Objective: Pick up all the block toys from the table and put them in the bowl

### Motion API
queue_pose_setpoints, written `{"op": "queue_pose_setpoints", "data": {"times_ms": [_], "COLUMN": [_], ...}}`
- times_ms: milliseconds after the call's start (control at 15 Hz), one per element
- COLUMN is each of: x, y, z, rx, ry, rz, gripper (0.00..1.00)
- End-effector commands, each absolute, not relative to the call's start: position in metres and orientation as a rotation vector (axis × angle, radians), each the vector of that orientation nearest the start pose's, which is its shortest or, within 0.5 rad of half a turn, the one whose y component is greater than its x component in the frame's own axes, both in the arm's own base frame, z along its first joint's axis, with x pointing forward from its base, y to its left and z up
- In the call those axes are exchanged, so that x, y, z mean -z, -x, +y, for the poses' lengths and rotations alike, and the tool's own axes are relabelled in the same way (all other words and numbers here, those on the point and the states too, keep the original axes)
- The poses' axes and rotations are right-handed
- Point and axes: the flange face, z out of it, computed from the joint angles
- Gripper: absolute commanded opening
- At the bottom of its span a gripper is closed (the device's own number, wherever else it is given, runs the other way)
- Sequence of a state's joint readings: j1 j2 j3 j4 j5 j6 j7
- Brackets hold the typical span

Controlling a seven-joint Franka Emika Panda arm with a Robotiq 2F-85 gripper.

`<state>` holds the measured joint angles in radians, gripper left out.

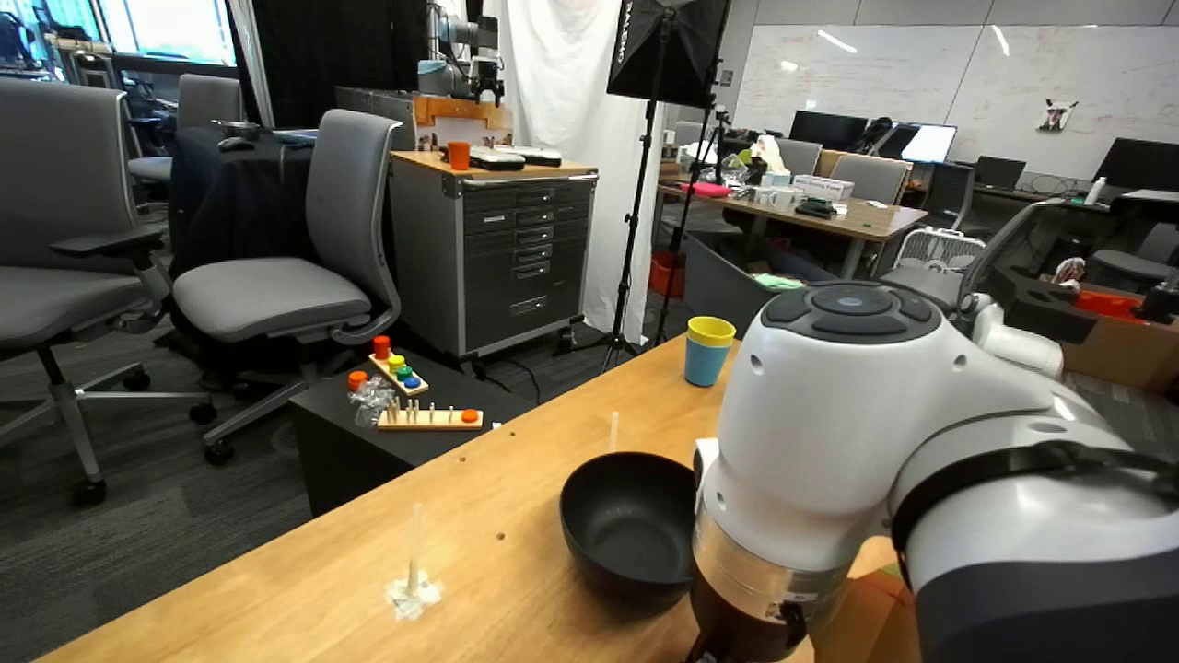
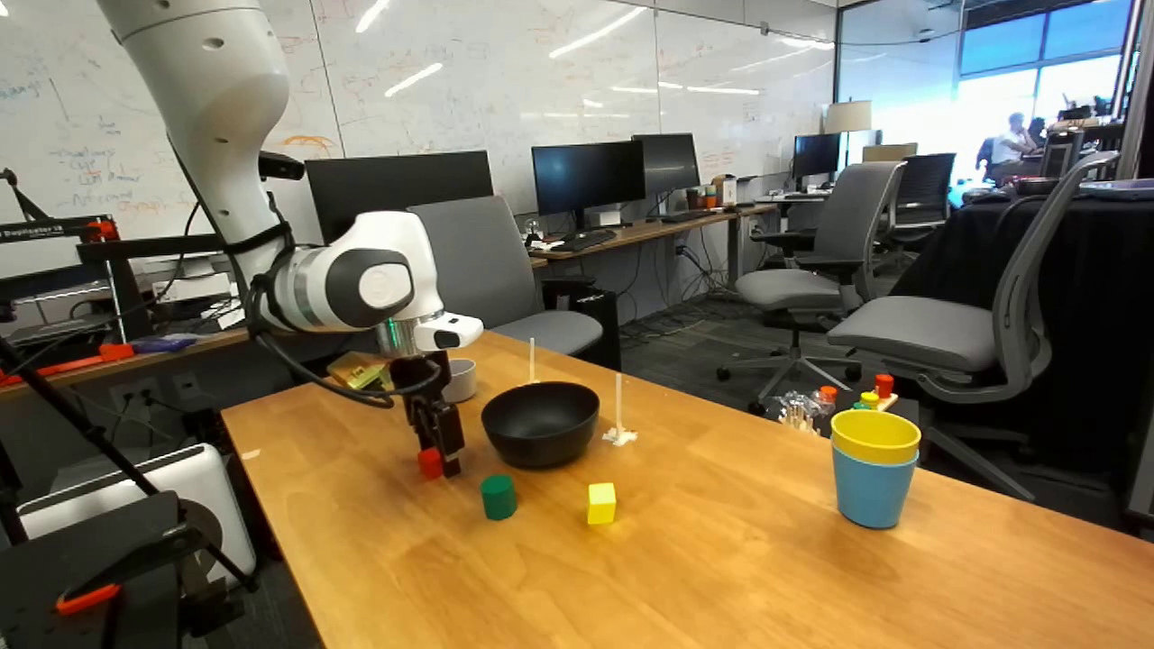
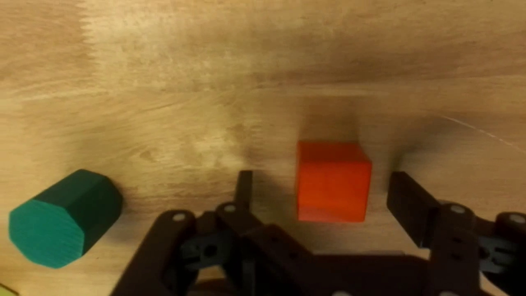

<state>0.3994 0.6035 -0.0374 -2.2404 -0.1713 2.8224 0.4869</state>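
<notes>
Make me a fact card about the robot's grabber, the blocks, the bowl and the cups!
gripper: open, jaws on either side of the red block, with gaps
red block: on the table, not gripped
green block: standing on the table
yellow block: on the table
bowl: black, on the table, all three blocks outside it
yellow cup: stacked in the blue cup

On the table (image 2: 739, 577), in an exterior view, a cube block (image 2: 430, 463) lies leftmost, between the jaws, which stand clear of it on both sides; to its right and a little before it stands a prism block (image 2: 499, 498); farther right, a second cube block (image 2: 601, 504); behind these two, the bowl (image 2: 541, 442), with an upright rod (image 2: 618, 404) to its right and another rod (image 2: 532, 361) at its back; well to the right, one cup (image 2: 875, 435) nested in a lower cup (image 2: 873, 494).
</notes>
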Motion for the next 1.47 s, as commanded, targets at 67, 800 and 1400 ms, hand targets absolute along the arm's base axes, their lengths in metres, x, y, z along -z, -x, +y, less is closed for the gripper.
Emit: {"op": "queue_pose_setpoints", "data": {"times_ms": [67, 800, 1400], "x": [-0.099, -0.113, -0.167], "y": [-0.478, -0.481, -0.491], "z": [0.191, 0.205, 0.205], "rx": [-0.027, -0.014, 0.001], "ry": [3.229, 3.225, 3.242], "rz": [-0.102, -0.135, -0.104], "gripper": [1.00, 0.26, 0.13]}}
